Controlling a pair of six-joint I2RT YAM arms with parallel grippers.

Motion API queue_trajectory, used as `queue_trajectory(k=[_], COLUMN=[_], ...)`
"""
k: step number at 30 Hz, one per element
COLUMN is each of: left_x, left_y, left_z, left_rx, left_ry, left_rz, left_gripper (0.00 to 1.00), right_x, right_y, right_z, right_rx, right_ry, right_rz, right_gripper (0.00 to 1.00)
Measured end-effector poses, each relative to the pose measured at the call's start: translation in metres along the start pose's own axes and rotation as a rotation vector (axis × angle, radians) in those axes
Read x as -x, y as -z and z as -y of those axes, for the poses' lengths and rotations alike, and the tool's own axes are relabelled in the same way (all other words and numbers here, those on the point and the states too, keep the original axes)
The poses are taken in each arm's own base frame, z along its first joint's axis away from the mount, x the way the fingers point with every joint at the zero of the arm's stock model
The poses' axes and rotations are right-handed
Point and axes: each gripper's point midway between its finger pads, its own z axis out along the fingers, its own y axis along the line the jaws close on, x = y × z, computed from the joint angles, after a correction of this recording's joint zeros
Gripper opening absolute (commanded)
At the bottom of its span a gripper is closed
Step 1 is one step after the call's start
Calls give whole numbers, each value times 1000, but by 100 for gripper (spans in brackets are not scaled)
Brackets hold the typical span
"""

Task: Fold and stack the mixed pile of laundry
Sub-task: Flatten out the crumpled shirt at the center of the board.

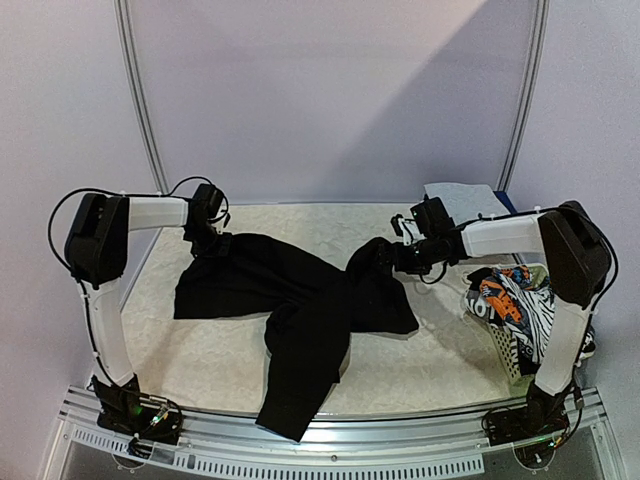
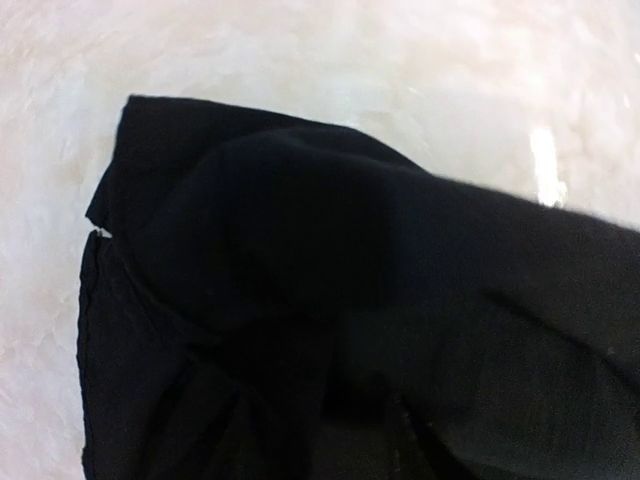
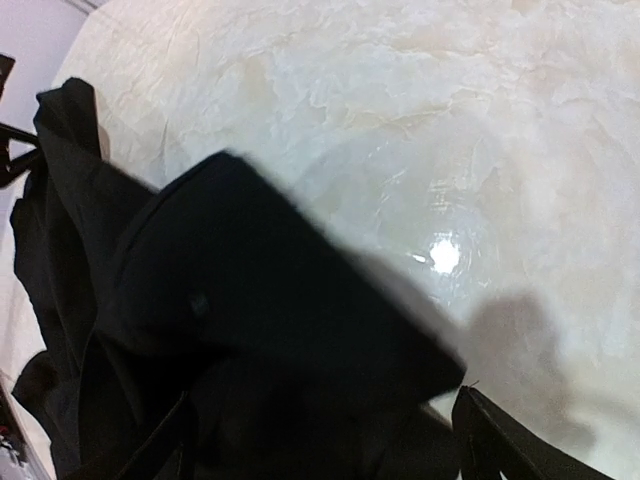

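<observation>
The counter (image 1: 200, 350), pale and marbled, carries the work; its near edge is partly covered by cloth.

The large black hooded top (image 1: 300, 300) lies spread across the counter's middle. One end reaches to the far left and another rises in a bunch at centre right. A third length trails toward us and over the near edge. We can make out no hood or label: apart from a stitched edge in the left wrist view, the fabric reads as one dark mass.

The white lattice basket (image 1: 508, 352) stands at the right edge, partly hidden behind the right arm.

The grey shirt (image 1: 462, 200) lies at the far right corner, cut off by the same arm.

An orange-black-white printed piece (image 1: 497, 295) and a black-white striped piece (image 1: 537, 318) are heaped in the basket. The print carries lettering.

The right fingers (image 3: 490, 440) stand wide apart, with one tip showing at the cloth's edge and the other covered. We see no closed hold.

The left fingers (image 1: 203, 238) sit at the top's far-left corner. The cloth fills the wrist view, but they are partly open and closing.
</observation>
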Motion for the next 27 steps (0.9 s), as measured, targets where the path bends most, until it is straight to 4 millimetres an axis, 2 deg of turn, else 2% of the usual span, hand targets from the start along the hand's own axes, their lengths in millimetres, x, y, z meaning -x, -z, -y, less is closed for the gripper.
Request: queue_trajectory(k=[1,3,6,9,14,17,20,24,27], left_x=[2,3,5,5,1,-12,-13,-9,-17], left_y=[-2,-5,-9,-12,-8,11,51,112,138], left_z=[-1,-3,-5,-6,-7,-10,-12,-18,-23], left_rx=[0,-2,-3,-3,-3,-5,-16,-27,-27], left_ry=[0,8,14,18,20,24,34,56,66], left_rz=[-1,-10,-20,-24,-22,-17,45,168,220], left_gripper=[31,22,1,0,0,0,0,0,0], right_x=[0,1,0,4,17,14,9,12,8], right_y=[-5,-10,-19,-25,-23,-13,16,77,117], right_z=[0,4,3,-2,-9,-1,9,18,37], right_rx=[26,50,102,142,154,88,-4,-107,-172], right_ry=[-6,-7,-17,-1,9,-1,-14,-35,-80], right_rz=[-5,-7,-20,-21,-3,-8,-8,61,119], right_gripper=[74,53,24,2,0,0,0,0,0])
